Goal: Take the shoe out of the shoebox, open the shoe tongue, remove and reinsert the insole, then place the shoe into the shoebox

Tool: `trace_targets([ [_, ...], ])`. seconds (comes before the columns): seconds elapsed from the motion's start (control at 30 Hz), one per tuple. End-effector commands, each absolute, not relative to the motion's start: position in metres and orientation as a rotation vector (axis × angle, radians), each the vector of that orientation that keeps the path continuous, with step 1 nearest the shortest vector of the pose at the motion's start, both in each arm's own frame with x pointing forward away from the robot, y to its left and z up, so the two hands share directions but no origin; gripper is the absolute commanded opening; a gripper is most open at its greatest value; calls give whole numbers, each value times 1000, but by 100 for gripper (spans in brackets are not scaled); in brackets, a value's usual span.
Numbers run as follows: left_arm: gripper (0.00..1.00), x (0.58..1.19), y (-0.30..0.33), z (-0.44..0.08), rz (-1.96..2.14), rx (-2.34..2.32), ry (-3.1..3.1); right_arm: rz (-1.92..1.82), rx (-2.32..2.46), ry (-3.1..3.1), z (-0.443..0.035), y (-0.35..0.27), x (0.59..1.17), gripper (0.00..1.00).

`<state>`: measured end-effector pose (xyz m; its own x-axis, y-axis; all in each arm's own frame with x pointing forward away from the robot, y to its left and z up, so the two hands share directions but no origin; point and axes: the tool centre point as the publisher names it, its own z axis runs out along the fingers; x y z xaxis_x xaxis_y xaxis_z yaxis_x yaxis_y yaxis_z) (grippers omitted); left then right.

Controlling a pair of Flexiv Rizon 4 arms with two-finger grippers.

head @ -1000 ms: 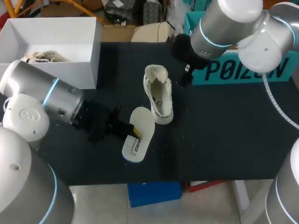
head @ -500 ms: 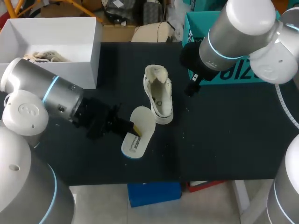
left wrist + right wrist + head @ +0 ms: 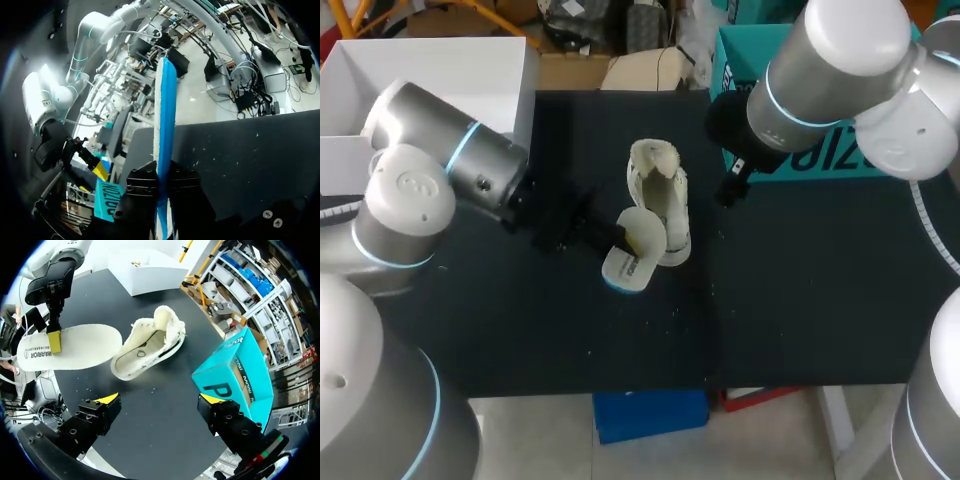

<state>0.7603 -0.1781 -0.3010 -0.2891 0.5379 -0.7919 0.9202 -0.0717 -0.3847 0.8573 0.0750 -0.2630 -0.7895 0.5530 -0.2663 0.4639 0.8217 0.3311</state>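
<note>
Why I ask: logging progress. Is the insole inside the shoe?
No, the left gripper holds the insole outside the shoe, beside it.

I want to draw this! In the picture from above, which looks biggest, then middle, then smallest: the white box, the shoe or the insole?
1. White box, biggest even though it is partly hidden.
2. Shoe.
3. Insole. It is tilted, so it may look smaller than it really is.

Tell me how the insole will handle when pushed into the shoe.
The insole juts straight from the left gripper without drooping, so it is probably light and springy. It is thin, so it may buckle against the shoe, which nothing holds and might slide.
</note>
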Motion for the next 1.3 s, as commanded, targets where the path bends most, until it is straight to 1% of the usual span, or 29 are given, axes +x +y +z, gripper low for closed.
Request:
trace_targets([
  [0.03, 0, 794, -196, -307, -1328, 1623, 1868, 354, 767, 2652, -264, 76, 857, 100],
  [0.43, 0, 813, -216, -330, -1339, 1747, 1914, 354, 767, 2652, -264, 76, 857, 100],
  [0.77, 0, 835, -226, -353, -1233, 1735, 1974, 354, 767, 2652, -264, 76, 857, 100],
  [0.83, 0, 840, -228, -358, -1162, 1766, 1983, 354, 767, 2652, -264, 76, 857, 100],
  [1.3, 0, 887, -230, -381, -1003, 1700, 2062, 354, 767, 2652, -264, 76, 857, 100],
])
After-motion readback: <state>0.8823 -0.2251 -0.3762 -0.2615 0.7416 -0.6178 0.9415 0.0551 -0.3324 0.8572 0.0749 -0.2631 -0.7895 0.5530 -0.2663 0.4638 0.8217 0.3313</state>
